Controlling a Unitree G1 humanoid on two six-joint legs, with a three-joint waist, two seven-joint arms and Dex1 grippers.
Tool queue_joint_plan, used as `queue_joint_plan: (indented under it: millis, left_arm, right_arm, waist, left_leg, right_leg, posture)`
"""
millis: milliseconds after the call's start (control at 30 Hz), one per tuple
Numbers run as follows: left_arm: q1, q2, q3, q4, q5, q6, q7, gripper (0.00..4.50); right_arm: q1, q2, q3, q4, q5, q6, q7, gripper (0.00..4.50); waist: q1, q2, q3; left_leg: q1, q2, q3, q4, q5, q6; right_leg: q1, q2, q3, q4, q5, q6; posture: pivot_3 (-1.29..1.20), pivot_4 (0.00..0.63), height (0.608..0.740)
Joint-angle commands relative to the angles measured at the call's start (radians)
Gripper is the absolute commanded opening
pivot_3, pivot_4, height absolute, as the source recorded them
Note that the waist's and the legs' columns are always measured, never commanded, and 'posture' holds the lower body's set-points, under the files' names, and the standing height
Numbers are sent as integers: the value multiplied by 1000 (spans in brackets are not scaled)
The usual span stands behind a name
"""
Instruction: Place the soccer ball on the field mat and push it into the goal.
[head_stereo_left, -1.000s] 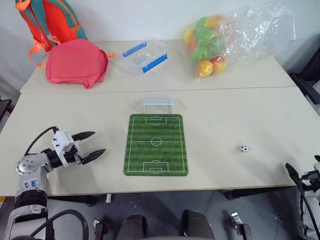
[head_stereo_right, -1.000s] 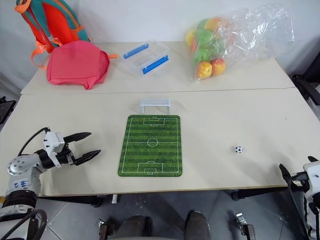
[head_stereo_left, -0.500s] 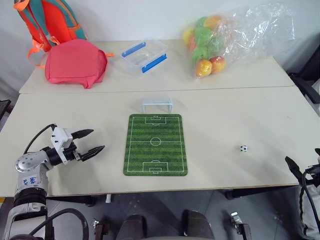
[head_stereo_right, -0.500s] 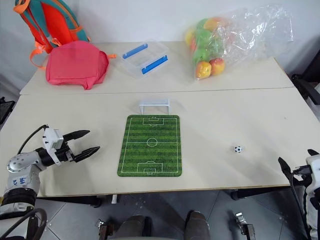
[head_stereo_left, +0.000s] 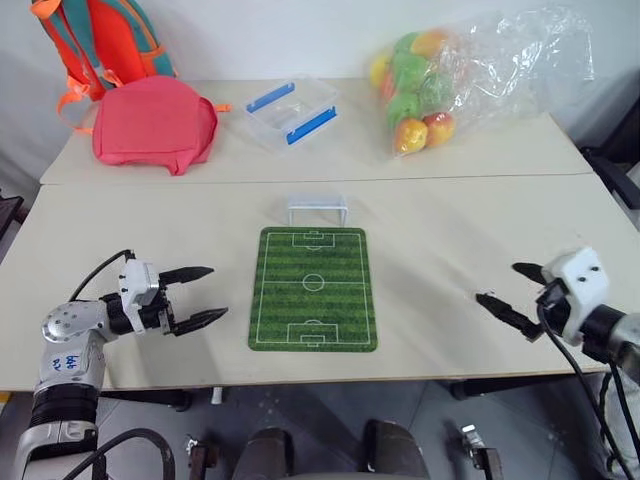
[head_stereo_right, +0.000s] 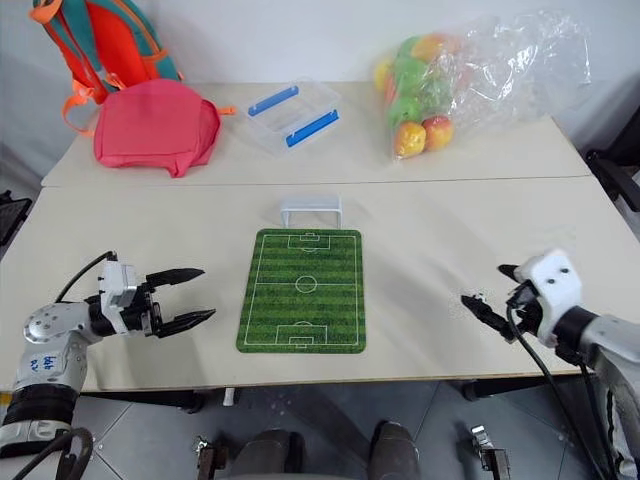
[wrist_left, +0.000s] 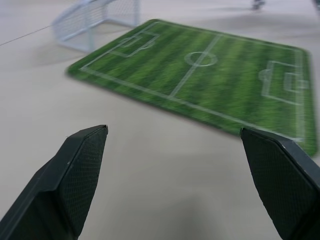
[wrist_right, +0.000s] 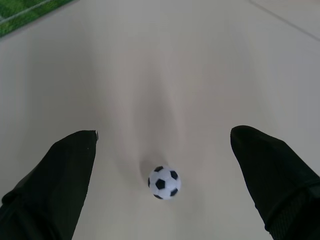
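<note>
On the far part of the counter (head_stereo_left: 470, 160) I see a clear plastic box with blue clips (head_stereo_left: 291, 112); what it holds I cannot tell. Near it, to the right, a clear plastic bag (head_stereo_left: 480, 75) holds orange and green fruits (head_stereo_left: 410, 85). A pink bag (head_stereo_left: 153, 122) lies at the far left, with an orange and teal backpack (head_stereo_left: 95, 40) standing behind it. The field mat (head_stereo_left: 312, 288) lies in the middle of the near part, its near edge close to the counter's front edge. The goal (head_stereo_left: 317, 209) stands just beyond the mat's far edge. My left gripper (head_stereo_left: 200, 296) hangs over the counter left of the mat, its fingers (wrist_left: 75, 175) apart and holding nothing. A strip of bare counter lies between them and the mat. My right gripper (head_stereo_right: 487, 292) is over the right side, well apart from the mat, fingers (wrist_right: 60, 175) wide apart. The soccer ball (wrist_right: 164, 182) rests on the bare counter between these fingers, touching neither. Between the ball and the mat's right edge the counter is open.
</note>
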Motion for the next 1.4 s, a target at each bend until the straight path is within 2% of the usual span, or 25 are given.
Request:
queue_joint_plan:
  millis: [33, 333, 433, 733, 767, 967, 1133, 1267, 1333, 1400]
  left_arm:
    - [39, 39, 38, -66, -27, 25, 2, 4500]
    - [102, 63, 69, -137, -38, 63, 32, 4500]
    - [101, 57, 67, -145, -38, 65, 40, 4500]
    - [53, 34, 47, -110, -33, 41, 36, 4500]
    - [44, 30, 44, -103, -33, 34, 31, 4500]
    - [5, 3, 25, -56, -36, -24, -30, 4500]
    - [-16, -34, 37, 12, -54, -114, -78, 4500]
    - [5, -40, 51, 39, -66, -156, -110, 4500]
    - [35, -36, 60, 33, -78, -163, -126, 4500]
    - [67, -29, 67, 22, -84, -164, -140, 4500]
  right_arm:
    - [-43, -9, 41, 81, -42, -54, 58, 4467]
    - [-60, 23, 66, 186, -91, -96, 89, 4467]
    - [-61, 47, 60, 202, -93, -112, 84, 3931]
    - [-80, 62, 33, 141, -75, -93, 78, 975]
    - [-90, 60, 27, 119, -62, -83, 77, 856]
    - [-238, 35, 66, -76, 23, 110, 52, 857]
    - [-506, 105, 276, -207, 119, 358, 49, 857]
    - [-632, 183, 464, -243, 99, 410, 69, 857]
    - [-683, 233, 567, -247, 79, 422, 79, 857]
    - [-716, 273, 646, -239, 72, 442, 95, 857]
  waist:
    - [2, 0, 0]
    - [6, 0, 0]
    - [5, 0, 0]
    - [4, 0, 0]
    - [4, 0, 0]
    - [0, 0, 0]
    - [-1, 0, 0]
    - [2, 0, 0]
    - [-1, 0, 0]
    - [-2, 0, 0]
  left_leg:
    - [0, 0, 0, 0, 0, 0]
    - [-1, 0, 0, 1, 0, 0]
    - [0, 0, 0, 1, 0, 0]
    - [0, 0, 0, 1, 0, 0]
    - [0, 0, 0, 1, 0, 0]
    - [0, 1, 0, 2, 0, 0]
    - [-1, 1, 0, 3, -1, -1]
    - [-4, 2, -1, 3, -1, -1]
    - [-14, 1, -1, 9, -2, 0]
    - [-16, 1, -1, 10, -2, 0]
  right_leg:
    - [0, 0, 0, 0, 0, 0]
    - [0, 0, 0, 0, 0, 0]
    - [0, 0, 0, 0, 0, 0]
    - [0, 0, 0, 1, 0, 0]
    - [0, 0, 0, 1, 0, 0]
    - [0, 1, 0, 1, 0, 0]
    - [-2, 2, 0, 1, 0, -1]
    - [-4, 2, -1, 1, 0, -1]
    - [-11, 2, -1, 3, 0, -1]
    - [-13, 2, 0, 4, 1, -1]
  posture:
    - [0, 150, 740]
    - [0, 150, 740]
    - [0, 150, 740]
    - [0, 150, 740]
    - [0, 150, 740]
    - [0, 150, 740]
    - [0, 150, 740]
    - [0, 150, 740]
    - [0, 150, 740]
    - [0, 150, 740]
